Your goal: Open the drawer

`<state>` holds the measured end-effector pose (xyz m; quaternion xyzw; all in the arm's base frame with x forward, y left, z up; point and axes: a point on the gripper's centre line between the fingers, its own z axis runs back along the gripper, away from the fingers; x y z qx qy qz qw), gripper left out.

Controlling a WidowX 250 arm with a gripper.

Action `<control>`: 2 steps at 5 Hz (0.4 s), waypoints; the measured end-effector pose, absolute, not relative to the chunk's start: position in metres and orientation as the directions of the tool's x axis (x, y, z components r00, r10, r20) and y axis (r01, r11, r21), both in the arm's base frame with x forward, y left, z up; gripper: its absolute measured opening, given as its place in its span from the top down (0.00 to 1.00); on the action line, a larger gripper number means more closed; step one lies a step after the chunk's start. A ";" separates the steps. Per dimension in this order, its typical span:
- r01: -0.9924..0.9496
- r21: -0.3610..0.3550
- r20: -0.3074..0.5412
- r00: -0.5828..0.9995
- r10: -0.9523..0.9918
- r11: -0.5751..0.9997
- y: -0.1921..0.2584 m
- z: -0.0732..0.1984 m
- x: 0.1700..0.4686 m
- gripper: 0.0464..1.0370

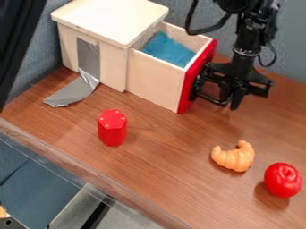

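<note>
Brown wood-grain tabletop [158,165] is set against a blue-grey backdrop [290,31], and on it a small pale wooden cabinet [110,13] is placed. Out of the cabinet's side the drawer [152,80] is extended, its box well exposed and a blue lining [167,50] seen inside. Beside the red front panel [189,76], on its outer side, the black gripper [231,102] is positioned; whether it is clenched, released or hooked on a handle cannot be told. By the cabinet's doorway a strip of silver tape [74,91] is laid down to the table. A red six-sided block [112,128], a toy croissant [234,156] and a red apple [282,180] are spread in front.

The opening appears largely achieved. The drawer is judged light and stiff, of thin wood, likely to be slid with little force, though it could bind if drawn askew. A hold is best taken at the middle of the front panel, on a handle if one is fitted, and any further pull should be kept straight and gentle, lest the drawer be tipped or the cabinet be dragged along.
</note>
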<state>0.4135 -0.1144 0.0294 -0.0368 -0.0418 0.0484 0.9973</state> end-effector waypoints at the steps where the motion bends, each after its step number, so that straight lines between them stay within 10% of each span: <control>1: -0.095 -0.080 0.077 0.992 0.101 0.992 -0.115 0.028 0.413 0.88; 2: -0.137 -0.089 0.051 0.989 0.142 0.987 -0.120 0.027 0.408 0.66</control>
